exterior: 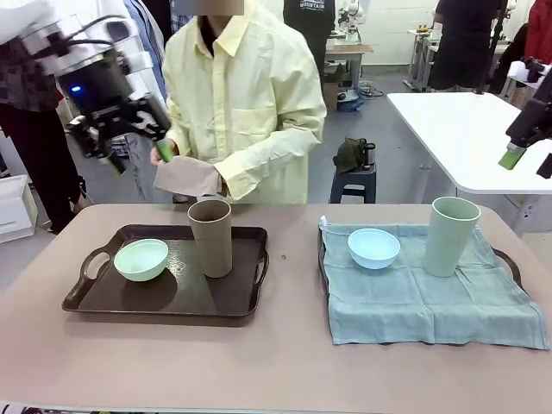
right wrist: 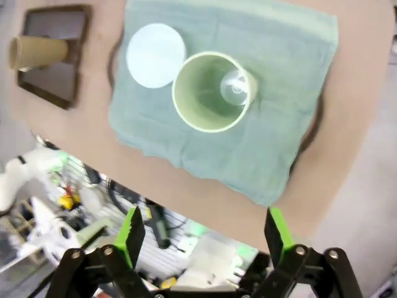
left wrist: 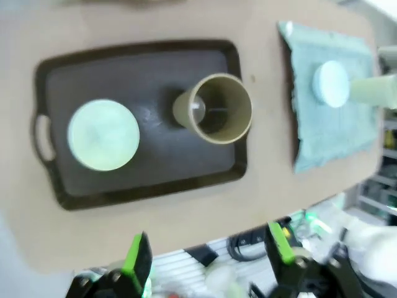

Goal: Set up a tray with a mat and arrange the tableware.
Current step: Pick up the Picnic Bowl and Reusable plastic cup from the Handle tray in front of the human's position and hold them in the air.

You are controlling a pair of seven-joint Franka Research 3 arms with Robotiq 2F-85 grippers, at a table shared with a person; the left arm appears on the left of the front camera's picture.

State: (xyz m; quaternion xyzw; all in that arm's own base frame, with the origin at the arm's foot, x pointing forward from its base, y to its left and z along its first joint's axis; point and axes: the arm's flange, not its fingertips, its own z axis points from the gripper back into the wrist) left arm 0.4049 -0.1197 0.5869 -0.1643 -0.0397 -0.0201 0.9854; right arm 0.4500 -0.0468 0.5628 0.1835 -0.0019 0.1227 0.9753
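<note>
Brown tumbler (exterior: 211, 237) tall, handleless, matte.

This is a robotics lab or test hall, not a home. At 10 o'clock a white robot arm (exterior: 78, 52) with a lit blue lamp and a black left gripper (exterior: 138, 153) hangs over the table (exterior: 285, 362). Behind the person (exterior: 241, 103), at 2 o'clock, a white worktable (exterior: 466, 138) stands on a hard grey floor (exterior: 397, 181). A stool (exterior: 354, 183) carrying a dark bundle (exterior: 349, 155) sits at 1 o'clock, and a white crate (exterior: 15, 207) at 9 o'clock. More people (exterior: 461, 43) stand among further benches (exterior: 345, 49) at 12 to 1 o'clock. In the left wrist view, black cables (left wrist: 239, 248) lie below the table edge at 6 o'clock.
</note>
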